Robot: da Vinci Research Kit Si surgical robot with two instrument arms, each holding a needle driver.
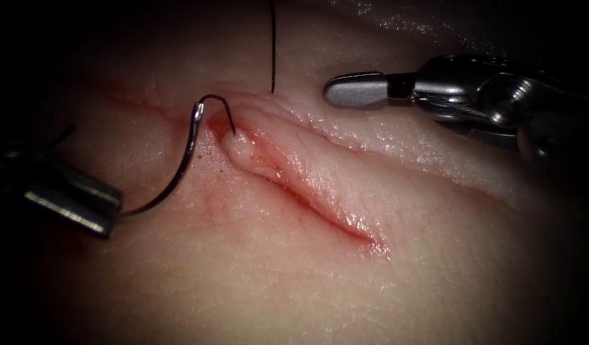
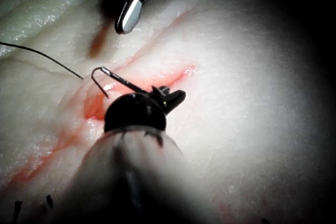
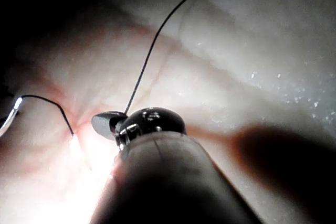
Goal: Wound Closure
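My left tool (image 1: 84, 204) is dark steel with one bright glinting edge, and the needle (image 1: 179, 169) it grips is dark grey with a pale shine at its thread end. The thread (image 1: 273, 45) is black. My right tool (image 1: 355, 91) is matt silver-grey with darker joints behind. The tissue (image 1: 256, 275) is pale pink and cream, glossy along the cut (image 1: 307, 191), where red fluid (image 1: 368, 239) tints the lips.
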